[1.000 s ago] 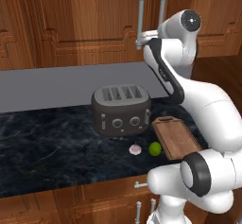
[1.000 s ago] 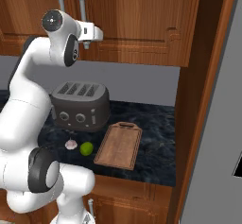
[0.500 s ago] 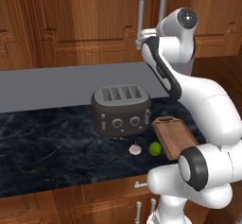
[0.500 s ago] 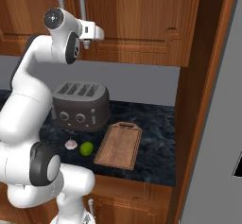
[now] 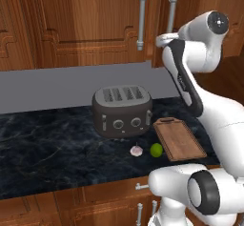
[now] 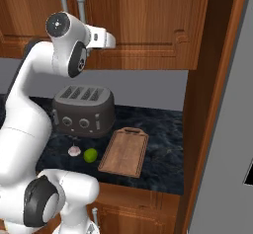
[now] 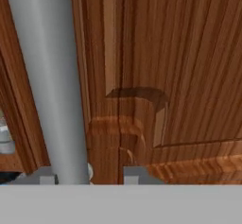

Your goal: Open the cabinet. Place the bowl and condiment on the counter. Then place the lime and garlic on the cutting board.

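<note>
The cabinet hangs above the toaster with the right door partly open and the left one shut, its two long silver handles side by side. The hand is raised to the right-hand handle; in the hand view the grey bar runs up from between the two fingertips, which stand on either side of it. They are still open, with a clear gap between the bar and the right one.

The toaster stands on the black tabletop, against the grey back wall. Just in front of the toaster, towards the tabletop's wooden edge, lie the garlic and the lime, near each other but apart, the lime on the right. Right of the toaster, just beside the lime, lies the cutting board, flat on the tabletop, its handle slot at the end nearer the wall.
</note>
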